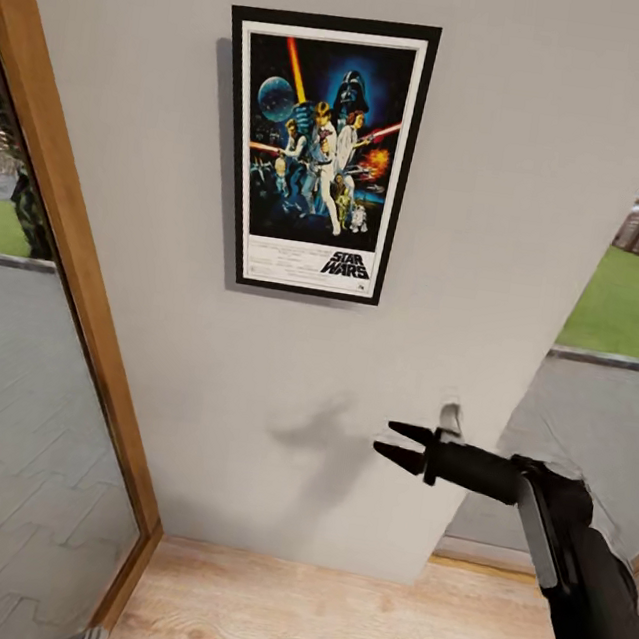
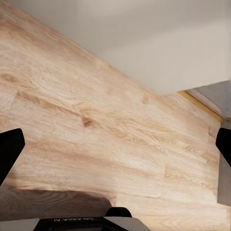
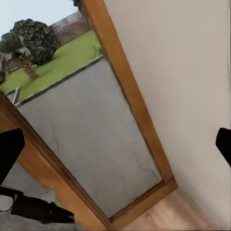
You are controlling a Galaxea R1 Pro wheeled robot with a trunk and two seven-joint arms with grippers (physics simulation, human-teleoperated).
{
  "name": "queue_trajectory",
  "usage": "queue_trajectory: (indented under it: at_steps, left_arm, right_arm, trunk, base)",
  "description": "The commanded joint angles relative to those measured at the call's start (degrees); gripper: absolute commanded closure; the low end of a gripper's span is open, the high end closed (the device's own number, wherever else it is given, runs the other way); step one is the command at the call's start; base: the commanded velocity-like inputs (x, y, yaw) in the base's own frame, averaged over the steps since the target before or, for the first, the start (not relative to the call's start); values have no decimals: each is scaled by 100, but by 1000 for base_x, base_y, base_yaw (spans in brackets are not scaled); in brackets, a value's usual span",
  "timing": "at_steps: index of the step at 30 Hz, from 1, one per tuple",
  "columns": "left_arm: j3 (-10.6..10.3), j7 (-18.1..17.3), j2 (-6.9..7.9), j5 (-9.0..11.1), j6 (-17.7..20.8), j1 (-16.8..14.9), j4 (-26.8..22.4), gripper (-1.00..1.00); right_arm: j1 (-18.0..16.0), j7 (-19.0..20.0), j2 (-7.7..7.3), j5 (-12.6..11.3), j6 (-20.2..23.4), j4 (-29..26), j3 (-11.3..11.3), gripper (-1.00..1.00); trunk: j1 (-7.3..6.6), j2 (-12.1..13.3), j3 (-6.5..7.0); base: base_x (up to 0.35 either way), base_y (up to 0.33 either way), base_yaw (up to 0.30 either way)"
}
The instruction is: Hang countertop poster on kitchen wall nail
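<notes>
The Star Wars poster (image 1: 319, 153), black-framed with a white border, hangs flat and upright on the pale wall (image 1: 539, 187) in the head view. Below it and to the right, my right gripper (image 1: 396, 444) is open and empty, its fingertips pointing left, clear of the poster. Its spread fingers (image 3: 10, 147) sit at the edges of the right wrist view. My left gripper (image 2: 118, 144) is open and empty too, hanging over the wooden floor (image 2: 96, 110). The kitchen countertop is out of view.
A wood-framed glass door (image 1: 75, 257) runs down the left beside the wall, also seen as the frame (image 3: 130, 91). At the right an opening shows grass (image 1: 630, 300). A small grey fitting (image 1: 450, 417) sticks out of my right gripper.
</notes>
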Motion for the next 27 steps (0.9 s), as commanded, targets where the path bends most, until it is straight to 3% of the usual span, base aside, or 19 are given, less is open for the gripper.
queue_trajectory:
  at_steps: [1, 4, 5, 11, 14, 21, 24, 27]
  left_arm:
    - [-50, -6, 2, 23, -49, -6, 5, -100]
    - [-50, -5, 2, 23, -48, -6, 5, -100]
    - [-51, -3, 2, 23, -48, -6, 5, -100]
    - [-57, 22, 2, 23, -48, -6, 5, -100]
    - [-58, 95, 2, 23, -51, -6, 5, -100]
    - [-65, 458, -5, 18, -56, -6, 5, -100]
    - [-66, 512, -6, 16, -56, -6, 9, -100]
    - [-69, 615, -7, 3, -60, -6, 79, -100]
  right_arm:
    - [381, 5, -1, -68, -195, 17, -142, -100]
    - [911, 8, -1, -99, -581, 52, -335, -100]
    - [1246, 13, -1, -110, -860, 100, -426, -100]
    - [2134, 13, -20, -119, -1827, 694, -560, -100]
    - [2333, 13, -39, -115, -2246, 1197, -582, -100]
    - [2523, -20, -93, -108, -3669, 3411, -608, -100]
    - [2541, -77, -187, -105, -4224, 4297, -606, -100]
    - [2549, -447, -257, -104, -4534, 5219, -604, -100]
  trunk:
    - [4, -12, -12]
    - [4, -12, -12]
    - [4, -12, -12]
    - [4, -12, -12]
    - [4, -12, -12]
    - [4, -12, -12]
    - [4, -12, -12]
    - [4, -12, -12]
  base:
    - [-3, 0, 0]
    - [-2, 0, 0]
    - [0, 0, 0]
    - [0, 0, 0]
    - [0, 0, 0]
    - [0, 0, 0]
    - [0, 0, 0]
    - [0, 0, 0]
